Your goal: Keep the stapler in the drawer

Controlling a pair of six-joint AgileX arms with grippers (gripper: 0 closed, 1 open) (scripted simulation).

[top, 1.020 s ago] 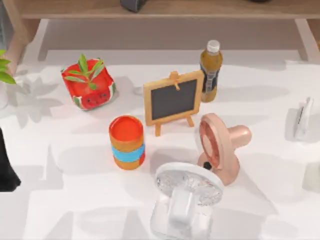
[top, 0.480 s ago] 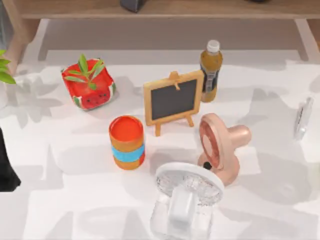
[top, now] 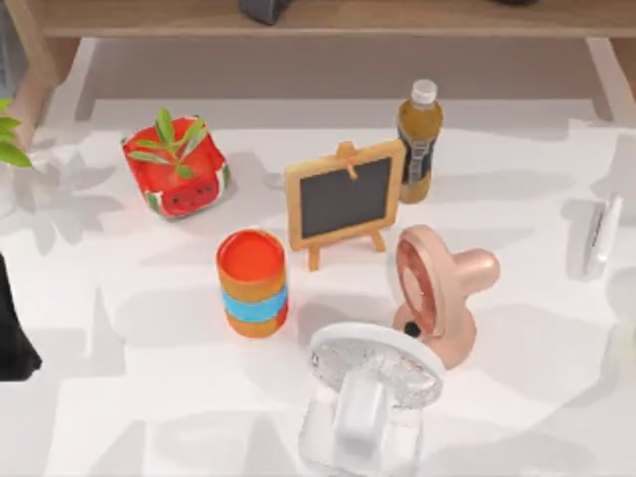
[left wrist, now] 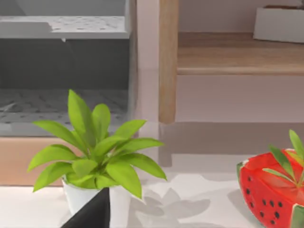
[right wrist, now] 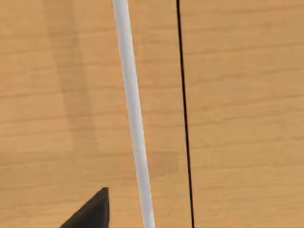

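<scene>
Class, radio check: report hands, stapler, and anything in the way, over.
Left arm parked at table's left edge. Right wrist view faces a wooden front with a white bar handle. Stapler lies at table's right edge, untouched. Pink fan stands apart, not blocking it.

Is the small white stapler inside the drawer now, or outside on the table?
Outside: the slim white stapler lies on the white table near its right edge.

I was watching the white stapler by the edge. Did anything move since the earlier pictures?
Hardly. The stapler sits at the table's right edge as it did, give or take a wobble; only the shadows around it shifted. The bottle, chalkboard, both fans and orange cup stayed put.
</scene>
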